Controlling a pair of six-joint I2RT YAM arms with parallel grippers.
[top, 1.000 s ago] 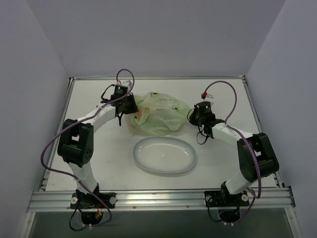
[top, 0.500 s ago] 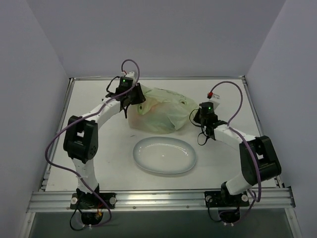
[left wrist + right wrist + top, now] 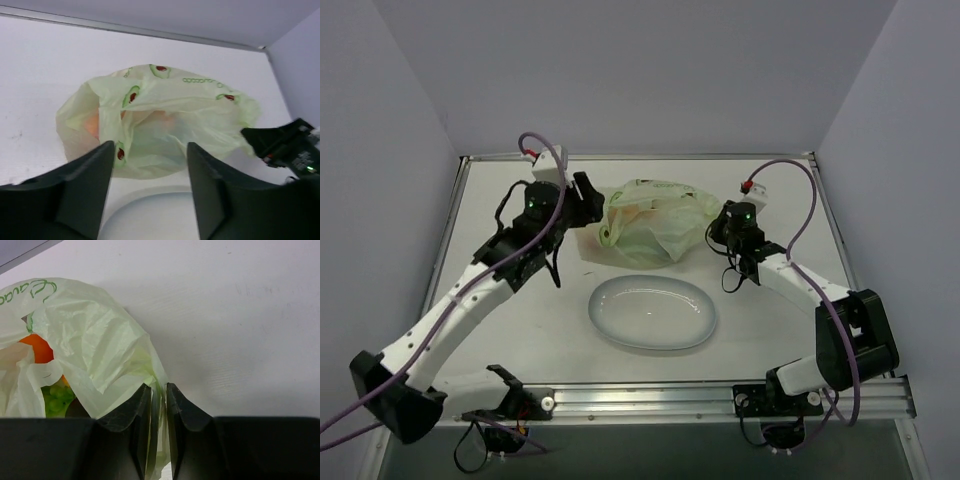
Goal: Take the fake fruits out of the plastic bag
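The plastic bag lies crumpled on the table behind the plate, pale green with small printed marks. Fake fruits show inside it: a round orange and green grapes in the right wrist view, and orange shapes through the film in the left wrist view. My left gripper hovers raised at the bag's left side, open and empty. My right gripper sits low at the bag's right edge; its jaws stand a narrow slit apart with a fold of the bag between them.
A white oval plate lies in front of the bag, its rim just below my left fingers. The enclosure's walls stand close on the left, back and right.
My left gripper has let go of the bag's left side, opened partway, and lifted back with its arm. The bag has slumped. The right gripper has barely moved.
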